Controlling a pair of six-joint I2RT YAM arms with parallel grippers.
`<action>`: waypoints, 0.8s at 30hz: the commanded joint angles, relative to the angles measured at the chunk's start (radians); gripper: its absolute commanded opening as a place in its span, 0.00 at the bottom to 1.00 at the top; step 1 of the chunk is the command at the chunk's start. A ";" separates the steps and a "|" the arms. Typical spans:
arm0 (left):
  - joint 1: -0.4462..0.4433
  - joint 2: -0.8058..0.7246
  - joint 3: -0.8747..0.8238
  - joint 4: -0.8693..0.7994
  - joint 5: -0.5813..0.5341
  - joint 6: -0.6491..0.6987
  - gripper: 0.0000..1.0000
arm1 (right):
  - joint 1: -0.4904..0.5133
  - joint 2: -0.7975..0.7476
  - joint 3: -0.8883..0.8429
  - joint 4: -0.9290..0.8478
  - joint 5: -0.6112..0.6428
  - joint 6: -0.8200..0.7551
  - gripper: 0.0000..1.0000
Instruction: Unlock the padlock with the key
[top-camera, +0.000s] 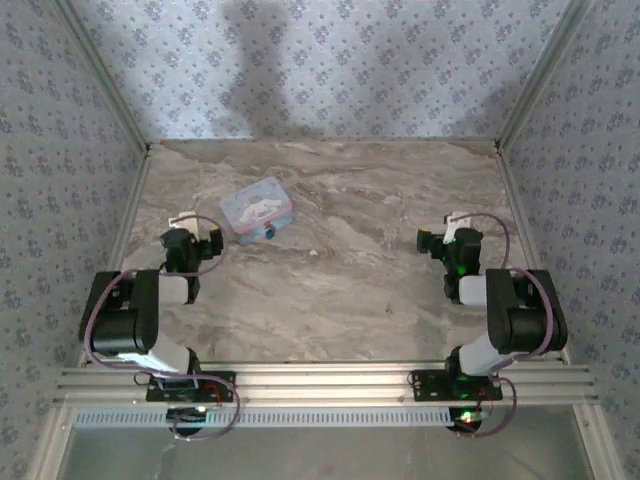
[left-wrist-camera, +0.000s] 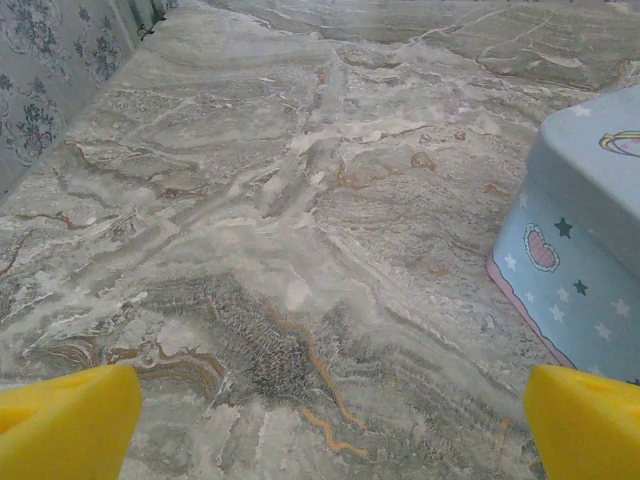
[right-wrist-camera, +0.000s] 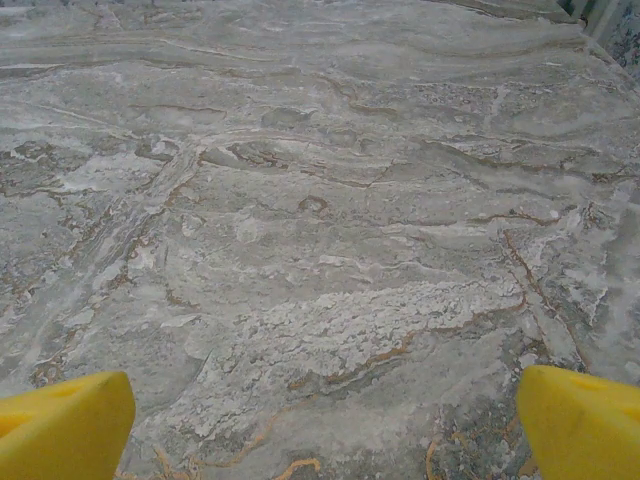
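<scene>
On the left half of the table (top-camera: 350, 290) we see a closed pale-blue tin box (top-camera: 258, 207) printed with a cartoon figure, stars and a heart; we can read no words. The tiny blue padlock (top-camera: 268, 233) hangs on its near side. The left gripper (left-wrist-camera: 330, 425) and the right gripper (right-wrist-camera: 325, 425) stand spread, empty.

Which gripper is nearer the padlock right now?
Left. The left gripper sits just left of the padlock on the tin box; the right gripper is far across the table to its right.
</scene>
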 joint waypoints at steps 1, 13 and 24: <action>-0.006 0.005 0.021 0.024 -0.011 -0.010 0.98 | 0.005 0.001 0.019 0.022 0.020 -0.018 1.00; -0.006 0.005 0.021 0.022 -0.010 -0.010 0.98 | 0.002 0.000 0.019 0.019 0.012 -0.016 1.00; -0.004 0.006 0.021 0.023 -0.009 -0.011 0.98 | -0.004 0.002 0.020 0.016 0.002 -0.014 1.00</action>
